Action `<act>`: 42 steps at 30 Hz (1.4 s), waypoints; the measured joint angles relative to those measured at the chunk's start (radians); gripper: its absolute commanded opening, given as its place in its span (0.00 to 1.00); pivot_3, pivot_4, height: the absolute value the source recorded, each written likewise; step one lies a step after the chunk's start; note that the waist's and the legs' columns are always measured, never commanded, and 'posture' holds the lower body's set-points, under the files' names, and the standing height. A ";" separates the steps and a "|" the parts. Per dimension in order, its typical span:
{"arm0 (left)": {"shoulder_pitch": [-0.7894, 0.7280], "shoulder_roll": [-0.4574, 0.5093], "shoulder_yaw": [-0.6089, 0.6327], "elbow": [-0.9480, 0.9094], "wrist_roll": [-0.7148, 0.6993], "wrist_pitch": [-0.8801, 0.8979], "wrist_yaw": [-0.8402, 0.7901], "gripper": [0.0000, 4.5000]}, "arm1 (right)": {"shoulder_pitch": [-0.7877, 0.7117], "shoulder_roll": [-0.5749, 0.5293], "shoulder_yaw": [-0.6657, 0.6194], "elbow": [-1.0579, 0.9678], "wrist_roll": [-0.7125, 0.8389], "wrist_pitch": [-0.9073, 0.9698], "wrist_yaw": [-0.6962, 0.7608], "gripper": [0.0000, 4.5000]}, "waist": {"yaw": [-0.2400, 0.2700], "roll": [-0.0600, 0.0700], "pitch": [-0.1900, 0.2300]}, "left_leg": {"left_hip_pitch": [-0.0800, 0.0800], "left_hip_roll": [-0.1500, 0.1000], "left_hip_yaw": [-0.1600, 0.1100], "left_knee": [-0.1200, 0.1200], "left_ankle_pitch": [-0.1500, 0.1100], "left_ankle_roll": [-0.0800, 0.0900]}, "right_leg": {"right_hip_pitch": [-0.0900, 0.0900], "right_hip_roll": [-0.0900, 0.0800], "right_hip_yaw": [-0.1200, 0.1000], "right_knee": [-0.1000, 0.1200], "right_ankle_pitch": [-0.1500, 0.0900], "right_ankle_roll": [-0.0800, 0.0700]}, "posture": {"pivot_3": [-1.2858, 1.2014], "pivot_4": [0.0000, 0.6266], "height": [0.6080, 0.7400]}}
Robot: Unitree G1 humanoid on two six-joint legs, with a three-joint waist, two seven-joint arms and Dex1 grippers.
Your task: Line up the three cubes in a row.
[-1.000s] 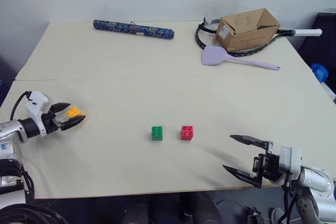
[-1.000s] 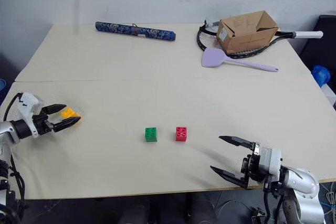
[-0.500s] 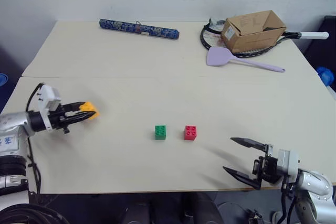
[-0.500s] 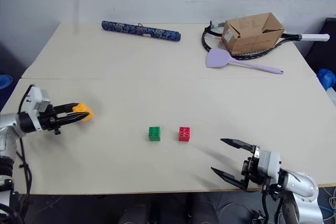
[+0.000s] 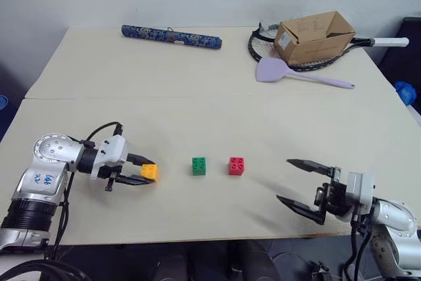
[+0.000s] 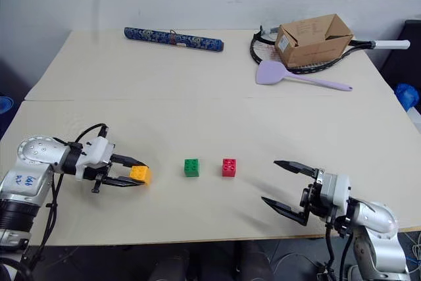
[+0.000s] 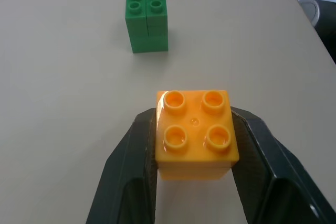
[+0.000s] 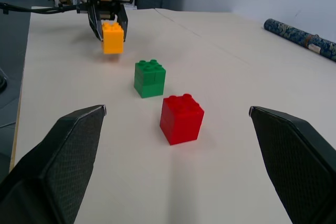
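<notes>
Three small studded plastic cubes sit toward the near edge of the pale wooden table (image 5: pixel 210 110). Farthest left, the left gripper (image 5: pixel 146 171) is clamped on the yellow-orange studded plastic cube (image 5: pixel 150 172), one black finger on each side, studs up; from the right wrist view the cube appears to hang just above the tabletop, though contact cannot be ruled out. Near it to the right stands the green studded plastic cube (image 5: pixel 198 166), resting on the table, and just beside that, with a small gap between, the red studded plastic cube (image 5: pixel 237 165). The green and red cubes lie roughly in one line, with the yellow-orange one slightly nearer the table's front edge. Further right, well apart from the cubes, the right gripper (image 5: pixel 304 185) hovers at the table's near edge with its two black fingers spread wide and nothing between them.

At the far side lie a long blue patterned roll (image 5: pixel 171 36), a lilac plastic spatula (image 5: pixel 295 74), and a brown cardboard box (image 5: pixel 312 35) resting on a black racket (image 5: pixel 263 45).
</notes>
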 measured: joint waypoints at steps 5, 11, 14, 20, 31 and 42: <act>-0.013 -0.032 -0.021 0.078 0.040 -0.059 0.019 0.33 | -0.024 0.000 0.010 -0.043 -0.003 0.054 -0.037 1.00 | 0.002 0.000 0.000 | -0.001 0.000 0.000 0.000 0.000 0.001 | 0.000 0.000 -0.001 0.000 0.000 0.000 | 0.52 0.24 1.00; -0.046 -0.055 -0.039 0.105 0.048 -0.064 0.028 0.33 | -0.027 -0.001 0.023 -0.083 -0.007 0.098 -0.066 1.00 | 0.001 0.000 0.000 | 0.000 -0.001 0.000 0.000 0.000 0.001 | 0.000 0.000 -0.001 0.000 0.000 0.000 | 0.52 0.24 1.00; -0.049 -0.057 -0.040 0.109 0.051 -0.063 0.031 0.49 | -0.025 -0.008 0.024 -0.108 -0.008 0.112 -0.076 1.00 | 0.000 0.000 0.000 | 0.000 0.000 0.000 0.000 0.000 0.001 | 0.000 0.000 -0.001 0.000 0.000 0.000 | 0.52 0.24 1.00; -0.045 -0.049 -0.037 0.113 0.054 -0.064 0.029 0.87 | -0.027 -0.040 0.029 -0.118 -0.009 0.128 -0.072 1.00 | 0.000 0.000 0.000 | -0.001 0.000 0.000 0.000 0.000 0.001 | 0.000 0.000 -0.001 0.000 0.000 0.000 | 0.52 0.24 1.00; 0.330 0.109 0.312 -0.015 -0.071 0.015 0.089 0.94 | -0.037 -0.214 -0.105 -0.048 0.007 0.123 0.036 1.00 | -0.008 0.000 0.000 | 0.000 0.002 -0.001 -0.001 0.000 0.001 | 0.001 0.000 -0.001 -0.002 0.000 0.000 | 0.52 0.24 1.00; 0.536 0.076 0.501 -0.185 -0.119 0.155 0.274 0.94 | -0.202 -0.301 -0.068 0.189 -0.069 0.106 0.157 1.00 | -0.002 0.001 0.001 | 0.000 0.001 -0.002 -0.001 -0.001 0.001 | 0.000 -0.002 -0.002 -0.002 0.000 -0.001 | 0.52 0.24 1.00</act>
